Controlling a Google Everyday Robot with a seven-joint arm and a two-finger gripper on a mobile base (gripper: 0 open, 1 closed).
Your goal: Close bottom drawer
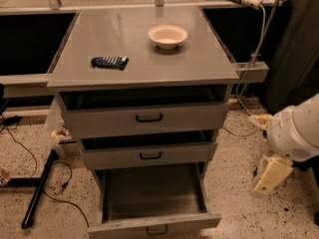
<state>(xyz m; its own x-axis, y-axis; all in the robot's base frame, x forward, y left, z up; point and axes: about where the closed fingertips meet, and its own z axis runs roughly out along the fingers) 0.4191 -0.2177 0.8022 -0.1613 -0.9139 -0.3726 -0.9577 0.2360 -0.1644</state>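
Observation:
The bottom drawer [152, 227] is the lowest of three grey drawers in the cabinet. It is pulled far out, its long shallow tray [149, 193] is bare, and a small dark bar handle [157, 230] sits on its front at the picture's lower edge. My gripper [269, 176] is a cream-coloured piece hanging below the white arm [296, 131]. It is to the right of the cabinet, at about the height of the cabinet top and well apart from it.
The top drawer [147, 117] and middle drawer [149, 155] stand slightly open. A cream bowl [167, 35] and a dark blue packet [109, 61] lie on the cabinet top. A black stand leg [37, 193] and cables lie on the speckled floor at left. A cord [249, 63] hangs at right.

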